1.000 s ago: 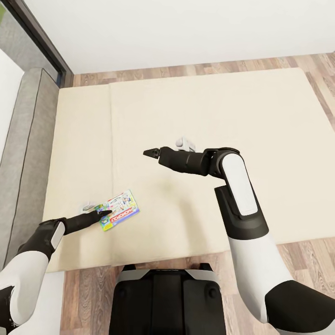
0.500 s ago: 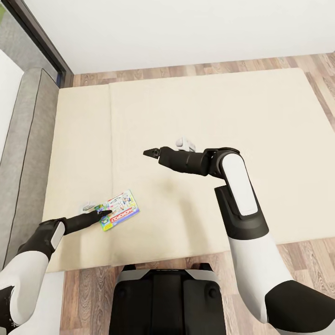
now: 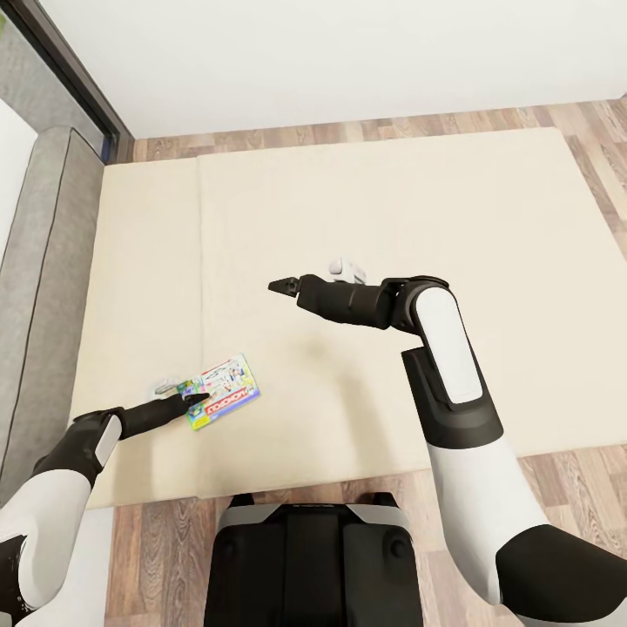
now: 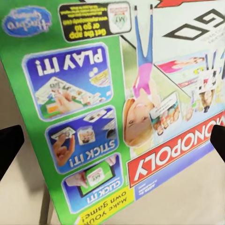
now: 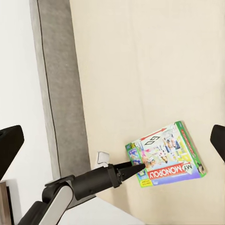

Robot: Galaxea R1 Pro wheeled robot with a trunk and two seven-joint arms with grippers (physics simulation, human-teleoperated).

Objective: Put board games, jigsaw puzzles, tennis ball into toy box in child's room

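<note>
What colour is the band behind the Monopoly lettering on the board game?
Red, with white lettering, on the board game; clearest in the left wrist view.

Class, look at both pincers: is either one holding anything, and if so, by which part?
One is holding something. The left pincer grips the board game by its green end; the right pincer is open over the bed.

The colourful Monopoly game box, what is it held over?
The flat green, white and red Monopoly game box is held by the left gripper above the plain beige mattress of the bed. The left gripper reaches over its edge. Whatever sits directly beneath the box is covered by it.
</note>
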